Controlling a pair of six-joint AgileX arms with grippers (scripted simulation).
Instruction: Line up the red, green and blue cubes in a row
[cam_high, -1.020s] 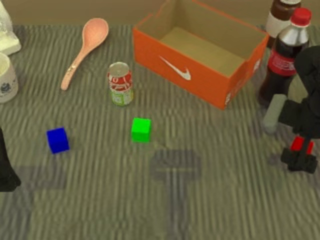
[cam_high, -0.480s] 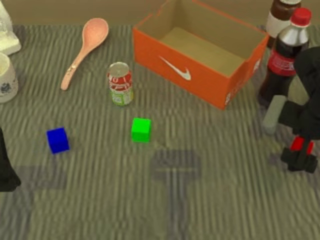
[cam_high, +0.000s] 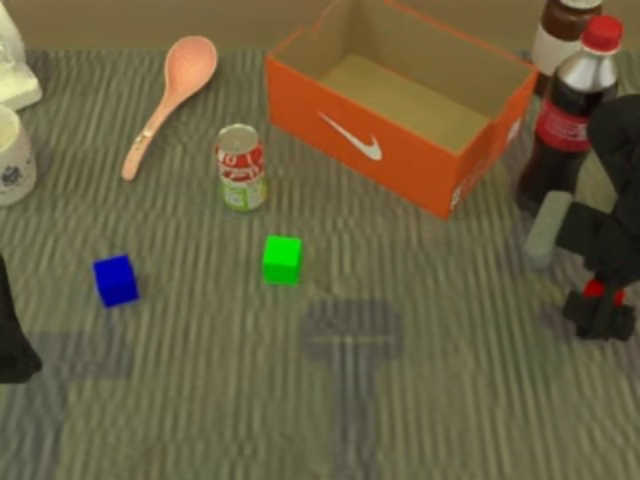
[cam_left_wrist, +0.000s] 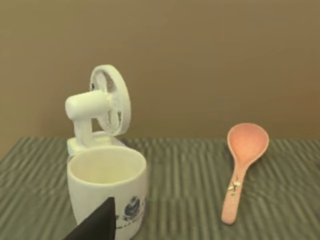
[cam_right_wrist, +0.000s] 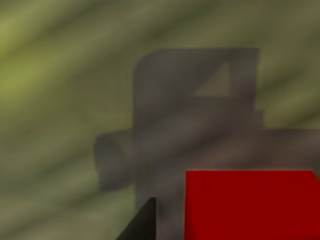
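The right gripper sits low at the worktop's right edge, its jaws open at the matte red cube. The green cube rests mid-worktop on the ribbed grey-green cloth; the blue cube lies well apart toward the left edge. The left gripper is parked at the left edge; its jaws cannot be made out.

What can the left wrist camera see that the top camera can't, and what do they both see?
Only the left wrist view shows the whole head of the little white fan standing behind the mug.

Only the top view shows the blue cube, the green cube, the drink can, the orange shoebox, the cola bottle, and the right pincer over the red cube.

Both show the white mug, the white fan and the pink spoon on the table.
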